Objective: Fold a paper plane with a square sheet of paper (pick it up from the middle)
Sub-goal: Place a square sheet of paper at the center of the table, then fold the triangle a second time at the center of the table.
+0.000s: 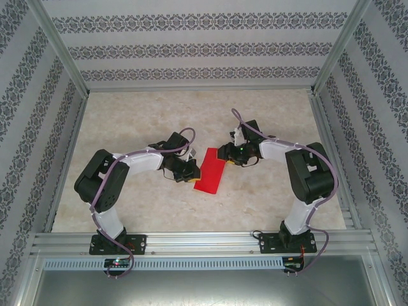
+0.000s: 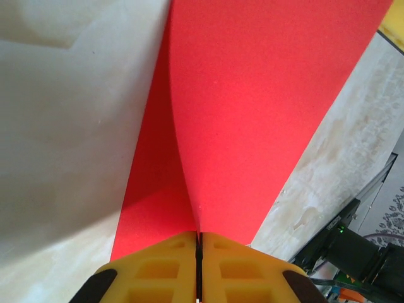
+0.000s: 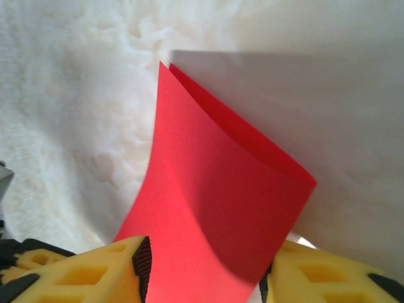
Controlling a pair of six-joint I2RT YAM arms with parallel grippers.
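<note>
Lab test cell: aluminium frame [image 1: 204, 242], patterned walls [image 1: 197, 48], marbled table [image 1: 159, 121].

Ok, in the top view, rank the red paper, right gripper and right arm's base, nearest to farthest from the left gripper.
1. Red paper, pinched by the left gripper.
2. Right gripper, at the paper's right edge.
3. Right arm's base, near edge, right.

Twin white-and-black arms with yellow fingers
The left arm [image 1: 109, 185] and right arm [image 1: 307, 175] have white links, bulky black joint housings, black base plates [image 1: 118, 243] and looping lilac cables [image 1: 189, 132]; the left gripper [image 2: 199, 237] and right gripper [image 3: 206, 252] carry yellow fingers [image 3: 82, 271] moulded with square pockets and black ribbed pads [image 3: 143, 268].
</note>
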